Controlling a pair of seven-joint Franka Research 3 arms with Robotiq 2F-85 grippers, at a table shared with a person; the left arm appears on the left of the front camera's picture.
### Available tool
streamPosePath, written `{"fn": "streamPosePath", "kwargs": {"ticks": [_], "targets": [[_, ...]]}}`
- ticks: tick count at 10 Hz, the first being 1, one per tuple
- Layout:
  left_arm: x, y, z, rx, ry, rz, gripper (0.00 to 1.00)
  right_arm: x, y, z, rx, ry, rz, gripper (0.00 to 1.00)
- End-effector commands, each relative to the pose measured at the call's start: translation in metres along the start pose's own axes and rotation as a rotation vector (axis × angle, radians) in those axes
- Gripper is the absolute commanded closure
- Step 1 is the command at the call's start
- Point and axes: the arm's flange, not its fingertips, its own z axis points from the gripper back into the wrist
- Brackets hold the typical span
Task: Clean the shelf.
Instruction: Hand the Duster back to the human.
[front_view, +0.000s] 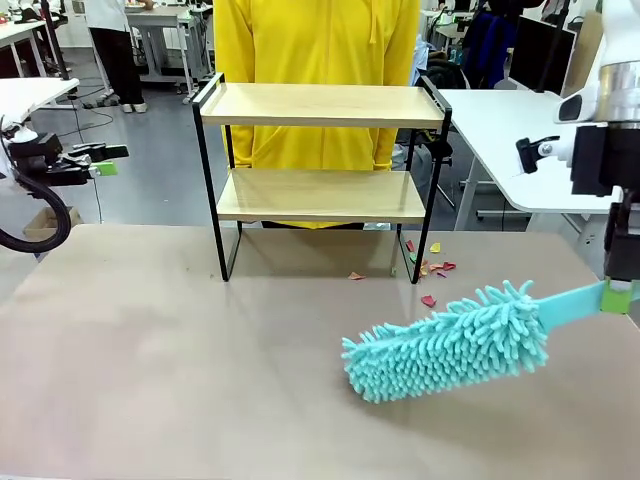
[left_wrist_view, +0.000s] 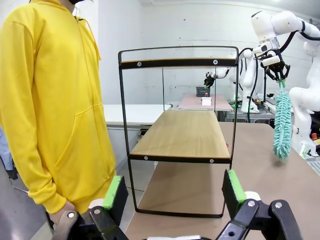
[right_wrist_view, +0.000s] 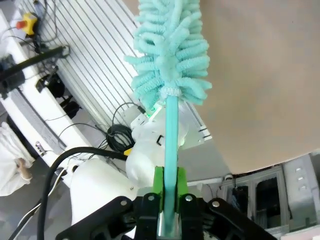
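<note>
The shelf (front_view: 322, 105), two light wooden boards in a thin black frame, stands at the table's far middle; it also shows end-on as the shelf (left_wrist_view: 180, 134) in the left wrist view. My right gripper (front_view: 619, 297) is shut on the handle of a teal fluffy duster (front_view: 450, 343), whose head hangs low over the table, right of and nearer than the shelf. The right wrist view shows that gripper (right_wrist_view: 169, 186) clamped on the duster handle (right_wrist_view: 170, 135). My left gripper (front_view: 105, 161) is open at the far left, off the table; its gripper (left_wrist_view: 172, 192) holds nothing.
Small coloured scraps (front_view: 432, 267) lie on the table by the shelf's right legs. A person in a yellow hoodie (front_view: 315, 60) stands right behind the shelf. A white table (front_view: 520, 140) sits at the back right. The brown tabletop (front_view: 170, 370) spreads out at the front left.
</note>
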Motion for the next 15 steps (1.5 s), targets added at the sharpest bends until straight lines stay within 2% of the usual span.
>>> {"fn": "streamPosePath", "kwargs": {"ticks": [1,3,6,7,11,12,13,15], "targets": [[0.000,-0.045,-0.010,0.088,0.085,-0.010,0.00,0.009,-0.024,0.012,-0.021,-0.166,0.126,0.87],[-0.007,-0.113,-0.008,0.154,0.085,-0.025,0.00,0.028,-0.058,0.024,-0.074,-0.299,0.186,0.87],[-0.015,-0.195,-0.019,0.269,0.040,-0.055,0.00,0.055,-0.082,0.020,-0.117,-0.467,0.465,0.87],[-0.018,-0.211,-0.028,0.288,0.018,-0.043,0.00,0.064,-0.086,0.017,-0.133,-0.515,0.550,0.87],[-0.036,-0.247,-0.077,0.293,-0.003,0.042,0.00,0.093,-0.085,0.009,-0.134,-0.607,0.718,0.87],[-0.038,-0.247,-0.084,0.301,0.040,0.062,0.00,0.095,-0.086,0.009,-0.125,-0.621,0.716,0.87],[-0.038,-0.240,-0.065,0.268,0.005,0.036,0.00,0.090,-0.081,0.011,-0.151,-0.559,0.673,0.87],[-0.038,-0.240,-0.065,0.268,0.005,0.036,0.00,0.090,-0.081,0.011,-0.151,-0.559,0.673,0.87]]}}
